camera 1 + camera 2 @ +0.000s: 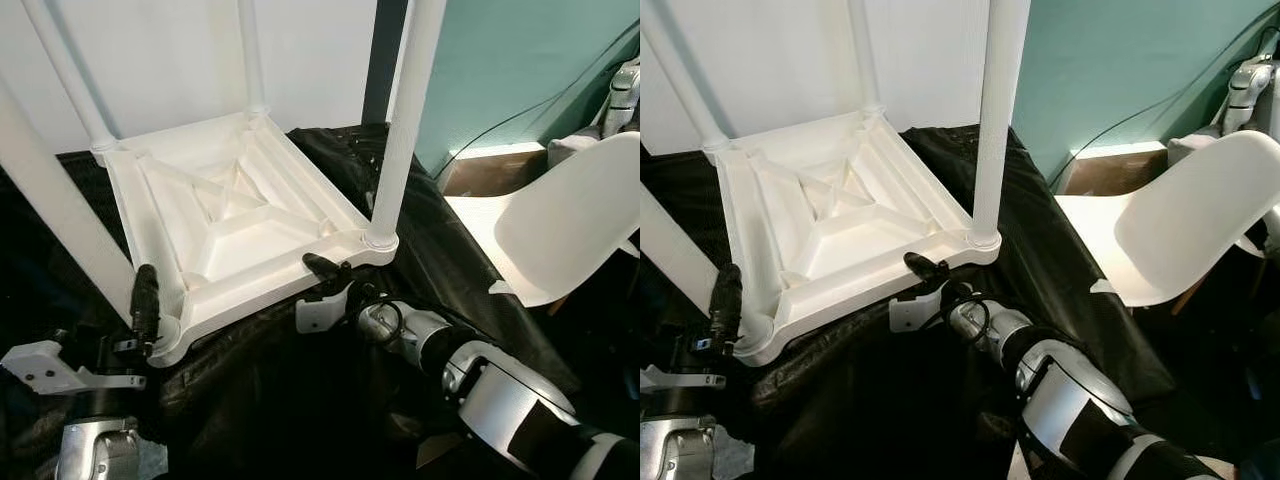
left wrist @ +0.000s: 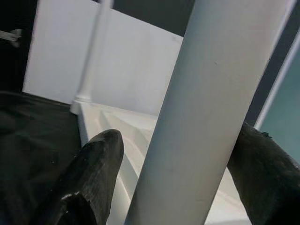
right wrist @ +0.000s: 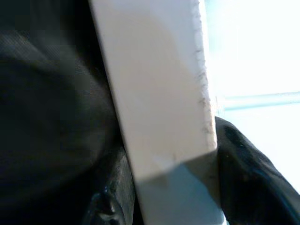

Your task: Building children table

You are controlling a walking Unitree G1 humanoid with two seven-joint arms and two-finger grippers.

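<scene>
Table (image 1: 235,215): upside down on black cloth (image 1: 420,240), legs pointing up.
Handling: probably light, stiff, smooth plastic (slippery where round); best taken at the rim or low on a leg.
Left gripper (image 1: 146,318): fingers (image 2: 93,164) apart, straddling the near corner leg (image 2: 201,117).
Right gripper (image 1: 325,272): fingers astride the near rim (image 3: 159,103), seemingly clamped.

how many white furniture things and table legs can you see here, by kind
table top, upside down on the black cloth: 1
table legs standing up from its corners: 4
white chair to the robot's right: 1
total: 6
The left gripper is at the near left leg, fingers either side of it; the right gripper is on the top's near edge.
</scene>
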